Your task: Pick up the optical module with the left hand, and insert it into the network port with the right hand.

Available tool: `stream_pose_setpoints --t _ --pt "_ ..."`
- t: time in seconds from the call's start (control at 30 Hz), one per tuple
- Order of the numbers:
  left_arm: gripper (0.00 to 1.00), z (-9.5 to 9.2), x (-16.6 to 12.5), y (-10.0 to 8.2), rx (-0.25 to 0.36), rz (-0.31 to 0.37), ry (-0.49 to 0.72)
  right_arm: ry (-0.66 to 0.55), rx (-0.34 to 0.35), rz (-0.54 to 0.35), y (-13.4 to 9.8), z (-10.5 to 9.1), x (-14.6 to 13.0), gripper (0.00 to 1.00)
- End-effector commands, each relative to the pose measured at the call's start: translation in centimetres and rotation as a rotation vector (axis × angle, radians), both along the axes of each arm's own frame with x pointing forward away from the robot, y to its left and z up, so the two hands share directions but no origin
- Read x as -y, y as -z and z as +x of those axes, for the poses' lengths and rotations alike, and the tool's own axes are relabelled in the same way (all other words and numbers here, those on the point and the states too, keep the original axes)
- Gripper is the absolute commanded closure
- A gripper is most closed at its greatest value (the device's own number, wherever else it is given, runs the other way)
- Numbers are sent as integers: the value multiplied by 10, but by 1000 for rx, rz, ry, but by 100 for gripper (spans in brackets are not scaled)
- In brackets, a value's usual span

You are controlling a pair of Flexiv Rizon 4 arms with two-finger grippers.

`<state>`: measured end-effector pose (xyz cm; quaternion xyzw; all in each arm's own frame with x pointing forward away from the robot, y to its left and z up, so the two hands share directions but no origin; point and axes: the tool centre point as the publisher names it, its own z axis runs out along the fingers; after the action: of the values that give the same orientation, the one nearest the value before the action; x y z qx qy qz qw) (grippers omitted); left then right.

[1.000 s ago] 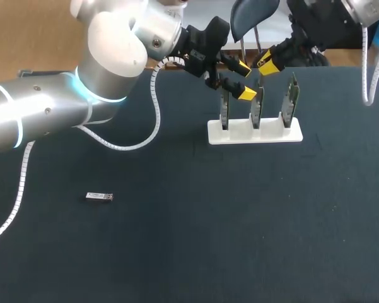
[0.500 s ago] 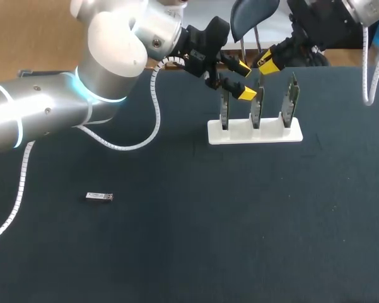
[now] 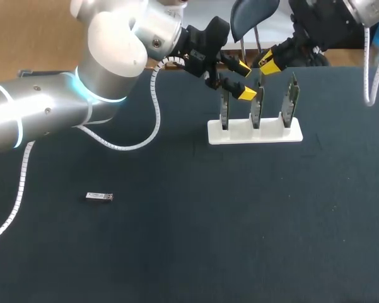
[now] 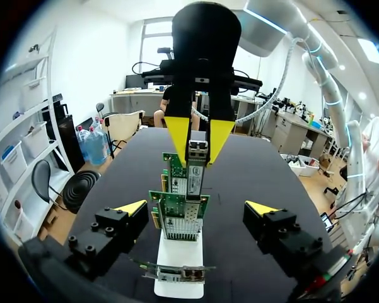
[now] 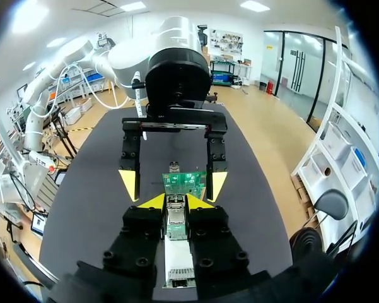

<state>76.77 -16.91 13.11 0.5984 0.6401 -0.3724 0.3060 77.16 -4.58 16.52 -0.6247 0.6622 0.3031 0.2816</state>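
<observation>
Lying nearest on the dark surface (image 3: 239, 221), off toward my left, is a loose module (image 3: 99, 197), flat, untouched and well apart from both arms. Farther back is a white stand (image 3: 254, 134) with three green cards (image 3: 256, 108) upright in a row. The left fingers (image 3: 244, 81) hang at the row, wide open, straddling the cards and gripping nothing. Farthest back, the right fingers (image 5: 176, 203) are closed from both sides on a second one, the held module (image 4: 197, 154), with its nose right at the top edge of a card (image 5: 184, 182). The port itself is too small to make out, so I can't tell if the module is touching it or already started in.

Change over the last second: none. The head view matches throughout, both arms stay parked and the loose module hasn't shifted.

Judgement: pickup and handover look done for the held module. Insertion is the step in hand, paused at alignment. The next move likely needs a straight push along the port; a tilt could jam it or tip the card.
</observation>
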Motion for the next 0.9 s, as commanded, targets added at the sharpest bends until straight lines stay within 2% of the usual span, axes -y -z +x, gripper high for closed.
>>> stream_pose_setpoints --t 0.03,0.9 --pt "0 1 1 0 -1 3 3 5 2 4 3 -1 -1 100" --pt "0 1 1 0 -1 3 3 22 0 11 3 0 -1 100"
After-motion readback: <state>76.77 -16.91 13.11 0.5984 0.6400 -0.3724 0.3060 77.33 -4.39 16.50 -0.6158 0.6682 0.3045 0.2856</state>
